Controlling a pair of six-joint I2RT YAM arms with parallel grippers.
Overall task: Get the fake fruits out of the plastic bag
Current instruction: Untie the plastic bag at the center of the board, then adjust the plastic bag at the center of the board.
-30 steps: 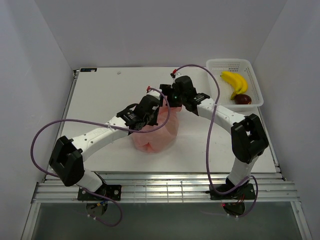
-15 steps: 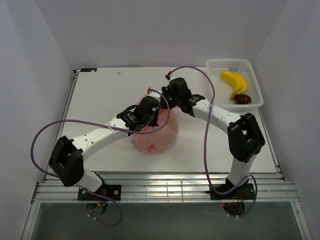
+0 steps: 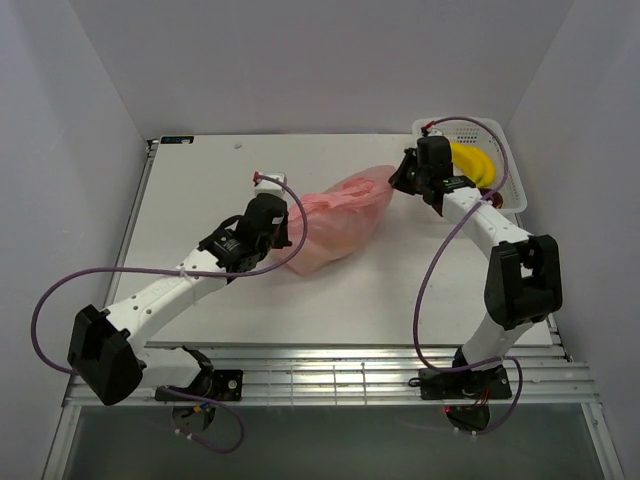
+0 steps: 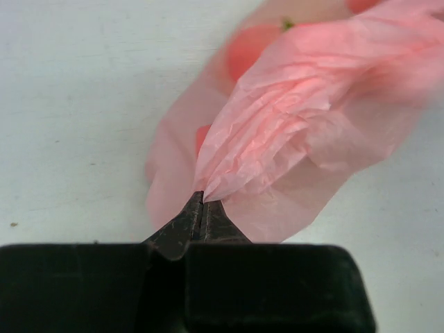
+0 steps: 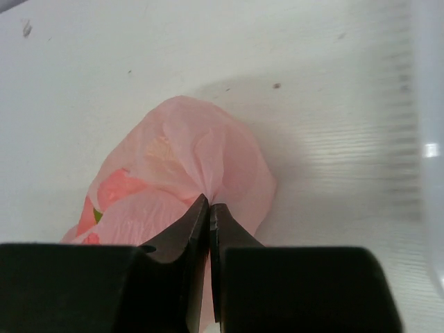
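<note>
Bearing everything: table [image 3: 200,190], white, flat, beneath both grippers.

Bag [image 3: 340,225]: pink, crinkled, peach-printed. It is drawn out long between the two grippers, one end in each. A second ago it sat bunched in a heap with both grippers close together over it.

Basket [image 3: 505,175]: white, perforated, just right of the right gripper. Bananas lie inside, as they did before.

Left gripper [image 4: 202,201]: jaws pinched tight on a gathered fold of bag, which fans out ahead of the tips. The grip is unchanged; the arm has swung left.

Right gripper [image 5: 208,205]: jaws stood wide a second ago and are now clamped on a pleat of bag. It has been carried right, away from the left gripper.

Fruits [image 3: 345,238]: inside the bag, between the grippers. A yellowish shape shows through the film in the top view; none lies loose on the table near either gripper.

Judgement: the new two-point hold stretches the bag, probably to open or tip it. Emptying is not yet done. The thin film may slip or tear if pulled further.
</note>
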